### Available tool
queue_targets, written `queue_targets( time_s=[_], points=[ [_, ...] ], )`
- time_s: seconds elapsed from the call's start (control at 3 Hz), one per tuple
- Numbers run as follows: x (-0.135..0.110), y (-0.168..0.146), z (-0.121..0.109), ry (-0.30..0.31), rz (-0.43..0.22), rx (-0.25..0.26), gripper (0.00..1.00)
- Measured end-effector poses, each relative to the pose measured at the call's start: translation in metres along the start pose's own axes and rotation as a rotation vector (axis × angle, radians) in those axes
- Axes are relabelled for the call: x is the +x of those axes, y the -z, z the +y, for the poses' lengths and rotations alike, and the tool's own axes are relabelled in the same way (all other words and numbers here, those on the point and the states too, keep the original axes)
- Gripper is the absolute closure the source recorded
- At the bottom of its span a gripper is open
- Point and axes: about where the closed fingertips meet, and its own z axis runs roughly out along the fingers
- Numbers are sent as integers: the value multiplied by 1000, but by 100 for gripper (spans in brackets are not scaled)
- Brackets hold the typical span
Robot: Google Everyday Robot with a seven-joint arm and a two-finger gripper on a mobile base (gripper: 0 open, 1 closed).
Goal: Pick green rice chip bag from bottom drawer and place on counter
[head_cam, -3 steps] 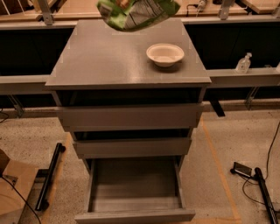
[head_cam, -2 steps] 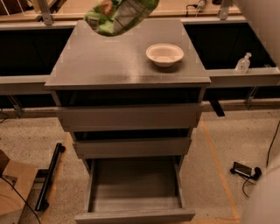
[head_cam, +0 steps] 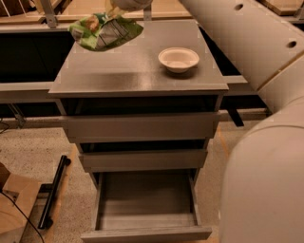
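The green rice chip bag (head_cam: 105, 32) is in the air above the back left part of the counter (head_cam: 137, 71), let go from my gripper. My gripper (head_cam: 124, 5) is at the top edge of the view, opening at the bag's upper end. My white arm (head_cam: 256, 85) fills the right side of the view. The bottom drawer (head_cam: 145, 201) is pulled out, and its grey tray holds nothing.
A round white bowl (head_cam: 178, 59) sits on the counter's back right. The two upper drawers (head_cam: 142, 128) are partly pulled out. A black bar (head_cam: 53, 192) and a cardboard box (head_cam: 12, 204) lie on the floor at the left.
The bag has moved left and lower toward the counter's back left. My arm has swung into the right side of the view.
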Motion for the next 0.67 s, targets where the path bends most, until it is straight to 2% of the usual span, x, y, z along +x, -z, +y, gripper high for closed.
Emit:
queue_targets(
  time_s=[0.33, 0.67],
  points=[
    [1, -5, 1, -1, 0, -4, 15],
    [2, -6, 2, 0, 3, -6, 0]
  ],
)
